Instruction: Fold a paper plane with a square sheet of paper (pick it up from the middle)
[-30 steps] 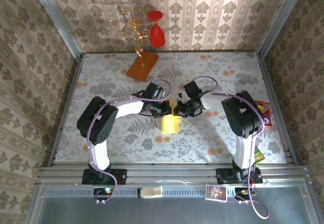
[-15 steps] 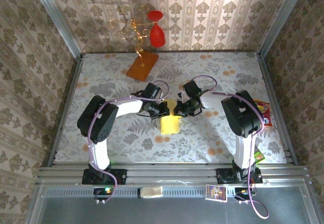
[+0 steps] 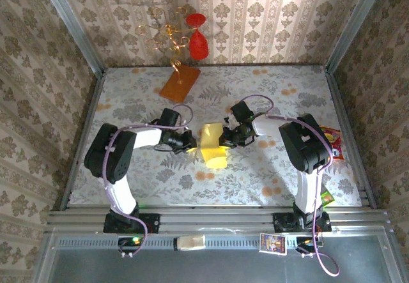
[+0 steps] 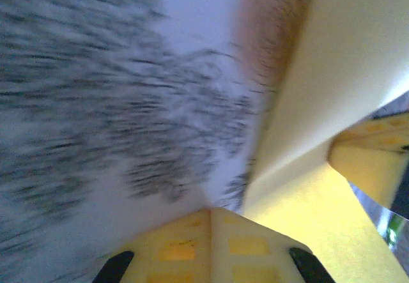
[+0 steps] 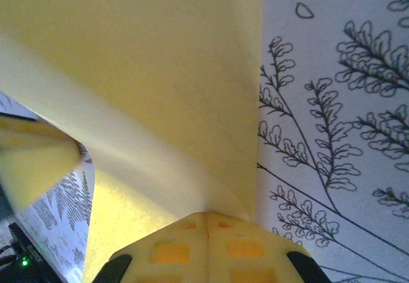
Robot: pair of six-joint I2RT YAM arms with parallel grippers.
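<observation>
- Status: both arms are meeting around the middle of the tabletop point(image 3: 275, 98), well clear of its edges. The square sheet of paper point(image 3: 213, 147) is held by the right one only.
- Left end effector point(image 4: 211, 214) is just clear of the sheet's left margin, jaws fully closed and empty. Right end effector point(image 5: 206, 216) is clamping the opposite margin.
- Sheet is bowing into a loose fold. Going by the right wrist view, at least part of it is riding clear of the tabletop. Can't tell whether the lower flap is touching down.
- Reading this as a mid-fold step, bringing two halves together for a crease. No pointed dart is showing yet, so I'm judging the task early-to-middle.
- The right pinch is sitting right at the paper's margin, so I'm expecting slip if that arm is pulling outward. The arms should be closing toward each other, not tensioning.
- Edges should be lining up before any pressing, because a skewed overlap is going to give a crooked centre crease.
- Thin paper is liable to buckle anywhere. Laying it flat on the tabletop and pressing along the fold line is looking safer than creasing in air.
- Left wrist view is blurring heavily, so the top view is giving the better alignment check.
- Orange-brown slab point(image 3: 179, 82) is sitting well apart near the far edge, not interfering.
</observation>
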